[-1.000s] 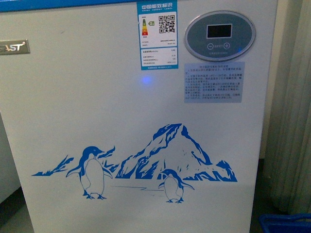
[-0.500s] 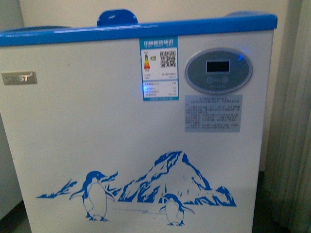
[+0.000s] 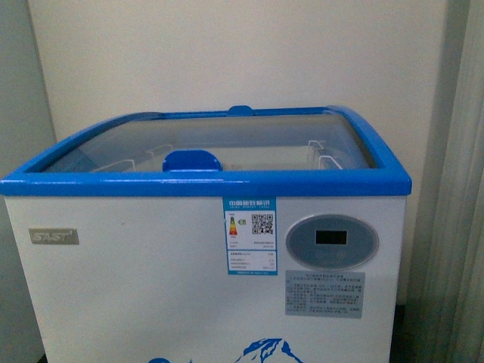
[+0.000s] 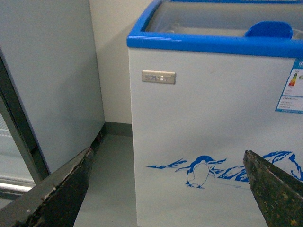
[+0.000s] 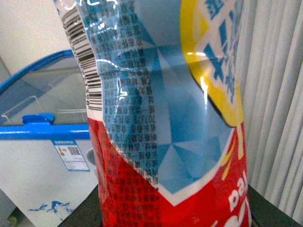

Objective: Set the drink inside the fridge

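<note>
I am reading one drink [image 5: 161, 142], filling the right wrist view so closely that only its wrapper is showing: crinkled glossy film, pale blue facets above, red below, a yellow ring around blue lettering, a barcode and small print down one side. Cap and liquid are lying outside the picture. The right fingers [image 5: 265, 213] are showing as dark blocks flanking the bottle's lower part, pinching it, so the drink is hanging outside the fridge [image 3: 151, 287], which is standing behind it. The left fingers [image 4: 61, 194] are standing spread wide with nothing between them, pointing at the fridge's white front. One fridge is showing, with a blue rim [image 3: 204, 184] running round curved glass lids [image 3: 249, 140]. I am counting two blue handles, one near the front [image 3: 193, 160] and one at the back [image 3: 240, 110]. On the front I am counting one energy label [image 3: 249, 236], one oval control panel [image 3: 331, 240], one grey notice [image 3: 325, 293] and one brand plate [image 3: 53, 236]; one penguin [image 4: 199, 172] is showing in the left wrist view. Through the glass, white wire baskets [image 3: 325, 155] are hanging; I cannot tell what they hold. A grey cabinet [image 4: 47, 71] is standing beside the fridge.
</note>
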Tool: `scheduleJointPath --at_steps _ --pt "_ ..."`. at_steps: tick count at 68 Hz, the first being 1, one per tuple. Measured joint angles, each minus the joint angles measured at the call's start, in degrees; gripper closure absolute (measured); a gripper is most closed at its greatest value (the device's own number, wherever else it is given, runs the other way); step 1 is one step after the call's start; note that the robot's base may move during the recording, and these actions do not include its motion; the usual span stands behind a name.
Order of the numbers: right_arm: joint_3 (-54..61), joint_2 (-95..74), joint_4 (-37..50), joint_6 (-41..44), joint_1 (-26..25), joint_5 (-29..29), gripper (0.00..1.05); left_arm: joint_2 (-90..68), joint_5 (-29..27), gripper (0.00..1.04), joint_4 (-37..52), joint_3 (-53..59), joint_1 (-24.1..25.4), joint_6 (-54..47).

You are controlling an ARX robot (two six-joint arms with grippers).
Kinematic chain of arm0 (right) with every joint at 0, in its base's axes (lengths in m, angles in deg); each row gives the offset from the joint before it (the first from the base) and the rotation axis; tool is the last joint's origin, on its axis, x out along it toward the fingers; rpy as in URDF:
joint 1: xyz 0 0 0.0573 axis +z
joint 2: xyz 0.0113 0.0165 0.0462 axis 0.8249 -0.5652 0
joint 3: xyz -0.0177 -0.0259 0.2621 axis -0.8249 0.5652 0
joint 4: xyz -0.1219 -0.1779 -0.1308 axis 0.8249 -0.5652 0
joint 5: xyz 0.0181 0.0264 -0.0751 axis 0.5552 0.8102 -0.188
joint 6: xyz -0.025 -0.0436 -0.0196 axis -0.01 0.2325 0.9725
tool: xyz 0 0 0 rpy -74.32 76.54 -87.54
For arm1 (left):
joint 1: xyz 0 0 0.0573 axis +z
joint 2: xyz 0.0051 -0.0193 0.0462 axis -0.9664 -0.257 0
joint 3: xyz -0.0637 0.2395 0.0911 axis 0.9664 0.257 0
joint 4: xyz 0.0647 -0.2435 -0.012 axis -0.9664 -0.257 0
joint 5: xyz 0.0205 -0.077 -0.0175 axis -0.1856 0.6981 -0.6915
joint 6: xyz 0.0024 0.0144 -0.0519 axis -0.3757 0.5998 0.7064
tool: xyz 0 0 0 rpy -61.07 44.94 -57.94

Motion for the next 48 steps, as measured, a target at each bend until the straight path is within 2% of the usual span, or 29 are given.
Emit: scheduleJointPath --at_steps 16,22,25,37,42,48 --pt "0.0 0.0 0.0 0.0 0.0 0.0 0.63 -0.1 0.0 0.08 -0.1 0.0 0.0 0.0" --pt "0.0 0.0 0.0 0.0 0.0 0.0 0.63 -6.9 -6.2 0.08 -5.4 -3.1 -1.2 6.1" --pt "0.0 0.0 0.0 0.0 0.0 0.0 0.63 -11.4 -6.0 0.08 -3.6 -3.7 -0.7 8.4" --pt "0.0 0.0 0.0 0.0 0.0 0.0 0.63 -39.9 1.1 0.08 20.9 -9.1 2.1 8.3" --pt "0.0 0.0 0.0 0.0 0.0 0.0 0.63 -52.9 4.4 0.08 31.8 -15.7 2.0 4.4" --pt "0.0 0.0 0.0 0.0 0.0 0.0 0.63 -63.9 8.2 0.08 39.1 -23.6 1.0 -1.0"
